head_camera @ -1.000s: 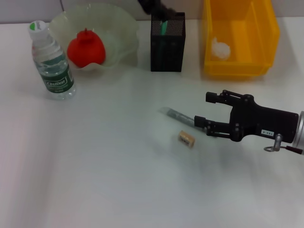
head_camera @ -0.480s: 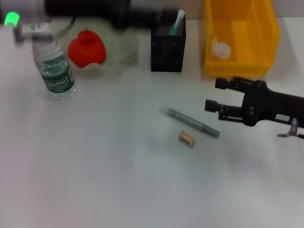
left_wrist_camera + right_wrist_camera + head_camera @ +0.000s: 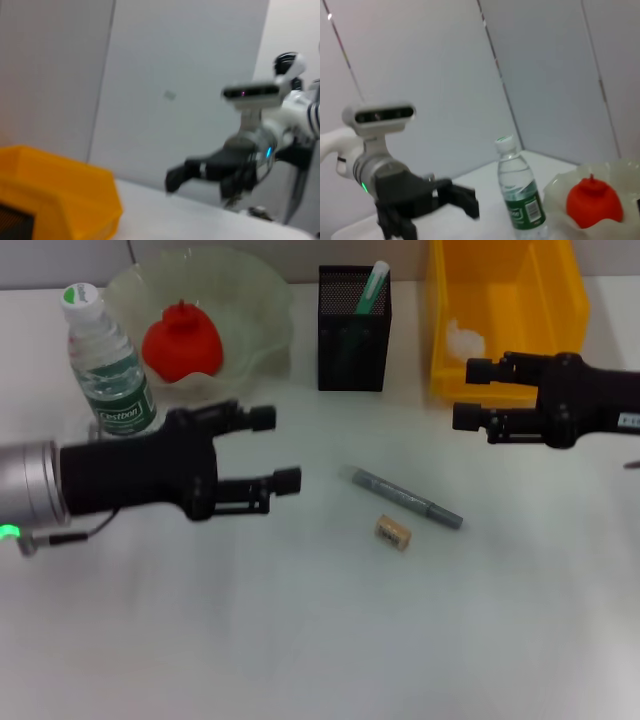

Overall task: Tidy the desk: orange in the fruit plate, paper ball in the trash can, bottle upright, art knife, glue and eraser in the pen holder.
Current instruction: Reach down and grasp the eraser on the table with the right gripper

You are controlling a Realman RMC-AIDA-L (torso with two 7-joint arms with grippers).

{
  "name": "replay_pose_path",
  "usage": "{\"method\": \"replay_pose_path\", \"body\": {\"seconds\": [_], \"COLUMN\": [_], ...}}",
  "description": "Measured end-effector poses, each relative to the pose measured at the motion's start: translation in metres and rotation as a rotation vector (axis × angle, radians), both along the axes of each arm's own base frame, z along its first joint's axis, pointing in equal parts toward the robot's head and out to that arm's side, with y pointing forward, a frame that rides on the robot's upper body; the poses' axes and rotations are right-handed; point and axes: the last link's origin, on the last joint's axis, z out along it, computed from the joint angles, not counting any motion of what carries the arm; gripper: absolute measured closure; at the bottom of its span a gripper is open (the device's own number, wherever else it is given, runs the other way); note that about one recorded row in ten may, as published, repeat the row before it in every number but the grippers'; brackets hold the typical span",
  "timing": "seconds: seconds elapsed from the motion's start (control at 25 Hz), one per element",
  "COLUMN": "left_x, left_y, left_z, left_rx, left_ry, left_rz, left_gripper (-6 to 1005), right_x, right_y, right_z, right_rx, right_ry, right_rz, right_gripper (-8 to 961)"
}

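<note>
1. Head view: the left gripper [image 3: 275, 450] hovers over the white bench [image 3: 300, 640], just in front of the clear plastic water bottle with a green label and white cap [image 3: 108, 368], which stands upright. Its black fingers [image 3: 262, 419] are spread wide and hold nothing.
2. Head view: the right gripper [image 3: 470, 395] hangs in front of the bright yellow rectangular plastic trash can [image 3: 505, 320], its fingers also wide and empty. The small white crumpled paper ball [image 3: 462, 340] lies inside that can.
3. Head view: the round red-orange fruit [image 3: 181, 341] sits in the wavy-rimmed pale-green glass fruit plate [image 3: 255, 300]. The slim mint-green art knife with a white tip [image 3: 372, 288] stands tilted in the black metal-mesh pen holder [image 3: 352, 335].
4. Head view: the slim grey pen-shaped glue stick [image 3: 405, 498] lies flat on the bench between the two grippers, and the tiny tan eraser block [image 3: 393, 532] lies just beside it, on the nearer side, apart from it.
5. Left wrist view: the yellow can [image 3: 60, 195] fills a corner, and the other arm's gripper [image 3: 175, 177] shows farther off over the bench, blurred.
6. Right wrist view: the upright bottle [image 3: 518, 192] stands beside the plate [image 3: 560, 187] holding the orange [image 3: 594, 200]; the left gripper [image 3: 465, 197] shows beyond, fingers parted.
</note>
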Motion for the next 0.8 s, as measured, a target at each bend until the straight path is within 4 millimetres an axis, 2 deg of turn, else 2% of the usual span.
{"method": "replay_pose_path", "body": {"seconds": [0.12, 0.32, 0.52, 0.68, 0.8], "left_x": [-0.018, -0.025, -0.027, -0.029, -0.03], "left_y": [-0.009, -0.015, -0.016, -0.016, -0.016], "left_z": [-0.01, -0.013, -0.015, -0.015, -0.014], "left_rx": [0.047, 0.052, 0.066, 0.073, 0.071], "left_ry": [0.041, 0.049, 0.056, 0.065, 0.073], "left_rz": [0.042, 0.067, 0.064, 0.067, 0.067], "left_gripper": [139, 139, 140, 140, 140], "right_x": [-0.015, -0.046, -0.072, -0.092, -0.102], "right_y": [0.01, 0.029, 0.051, 0.067, 0.075], "right_z": [0.004, -0.001, -0.006, -0.017, -0.034], "right_rx": [-0.066, -0.188, -0.225, -0.235, -0.234], "right_ry": [-0.064, -0.233, -0.416, -0.556, -0.675], "right_rz": [-0.001, -0.011, -0.085, -0.133, -0.157], "right_gripper": [187, 192, 197, 200, 203]}}
